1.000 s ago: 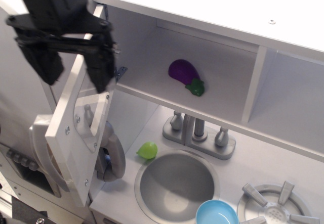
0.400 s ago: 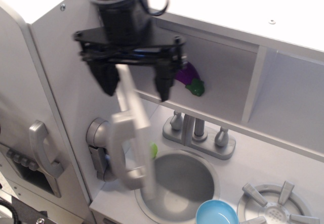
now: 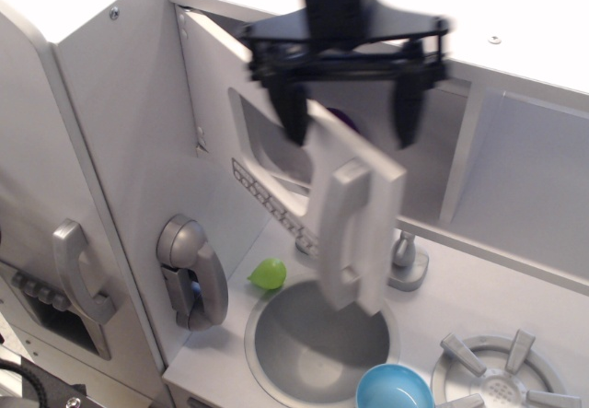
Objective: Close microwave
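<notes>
The microwave (image 3: 460, 76) is the wide pale-grey compartment under the white top. Its door (image 3: 294, 173), with a clear window, a button row and a long vertical silver handle (image 3: 345, 233), stands about half-shut, angled out over the sink. My black gripper (image 3: 350, 104) hangs over the door's top free edge, open, one finger on each side of the panel. A purple eggplant inside the compartment shows only as a sliver behind the door (image 3: 342, 119).
A taller grey door with a curved handle (image 3: 78, 274) is at the left. A grey toy phone (image 3: 189, 270), a green fruit (image 3: 268, 273), the round sink (image 3: 317, 339), a blue bowl (image 3: 394, 391), a faucet knob (image 3: 403, 253) and a burner (image 3: 502, 380) lie below.
The gripper has moved right across the front of the kitchen, and the microwave door has swung with it from wide open at the left to about half-shut.
</notes>
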`<state>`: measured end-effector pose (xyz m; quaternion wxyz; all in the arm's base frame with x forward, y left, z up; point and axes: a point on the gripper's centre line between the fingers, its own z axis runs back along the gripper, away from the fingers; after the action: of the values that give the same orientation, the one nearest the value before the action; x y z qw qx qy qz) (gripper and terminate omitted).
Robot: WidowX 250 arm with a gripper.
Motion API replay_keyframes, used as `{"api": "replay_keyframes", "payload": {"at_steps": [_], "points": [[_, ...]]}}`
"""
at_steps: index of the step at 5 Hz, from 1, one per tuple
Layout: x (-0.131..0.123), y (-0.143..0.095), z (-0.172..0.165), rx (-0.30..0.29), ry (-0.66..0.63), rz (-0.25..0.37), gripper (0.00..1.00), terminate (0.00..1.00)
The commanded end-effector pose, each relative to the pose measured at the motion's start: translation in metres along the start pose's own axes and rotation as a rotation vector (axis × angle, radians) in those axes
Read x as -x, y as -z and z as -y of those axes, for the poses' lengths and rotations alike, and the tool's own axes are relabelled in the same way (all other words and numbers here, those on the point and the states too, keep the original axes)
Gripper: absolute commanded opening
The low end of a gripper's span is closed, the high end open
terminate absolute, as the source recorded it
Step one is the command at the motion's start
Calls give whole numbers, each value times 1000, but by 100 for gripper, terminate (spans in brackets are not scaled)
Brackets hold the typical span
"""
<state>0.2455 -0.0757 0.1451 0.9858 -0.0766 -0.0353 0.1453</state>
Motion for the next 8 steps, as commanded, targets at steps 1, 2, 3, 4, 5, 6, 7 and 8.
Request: {"api": "replay_keyframes", "payload": {"at_steps": [1, 2, 3, 4, 5, 6, 7, 8], "points": [[37, -19, -2, 35, 123, -9, 100, 0], [52, -9, -28, -8, 172, -11, 100, 0], [56, 7, -56, -46, 204, 7, 100, 0], [43, 21, -74, -60, 188, 42, 100, 0], [20, 29, -91, -72, 166, 97, 100, 0], [-2, 32, -93, -85, 120, 115, 100, 0], [-13, 36, -82, -94, 101, 135, 100, 0], [-22, 34, -69, -84, 82, 139, 100, 0]]}}
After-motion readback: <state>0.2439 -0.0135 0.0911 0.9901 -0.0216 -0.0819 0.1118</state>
